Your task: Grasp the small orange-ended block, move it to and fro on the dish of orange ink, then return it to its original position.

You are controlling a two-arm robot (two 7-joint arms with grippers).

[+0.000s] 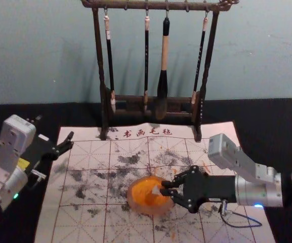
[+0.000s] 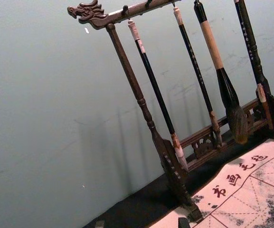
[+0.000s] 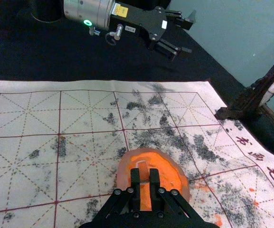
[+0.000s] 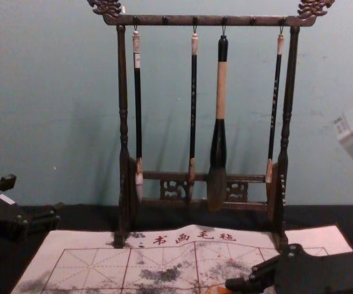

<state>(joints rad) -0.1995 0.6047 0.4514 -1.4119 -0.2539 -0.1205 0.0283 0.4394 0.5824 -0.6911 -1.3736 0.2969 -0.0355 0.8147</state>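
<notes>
Over orange dish (image 1: 132, 200), block (image 3: 143, 167) in right gripper (image 1: 164, 188) (left gripper (image 1: 54, 130), mat's edge (image 1: 63, 131))

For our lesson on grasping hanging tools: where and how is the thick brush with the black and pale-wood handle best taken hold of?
Likely best by the pale section of the thick brush, coming from the front, closing on its left and right. It hangs upright, this section is slim, and gaps lie on both sides; the dark bristles hang lower, across the wooden rack's rail.

In the head view, the wall (image 1: 267, 55) is lit rather dimly, faint soft shadows of the calligraphy brushes (image 1: 146, 66) are thrown leftward, and the black tablecloth (image 1: 262, 114) is left very dark.
</notes>
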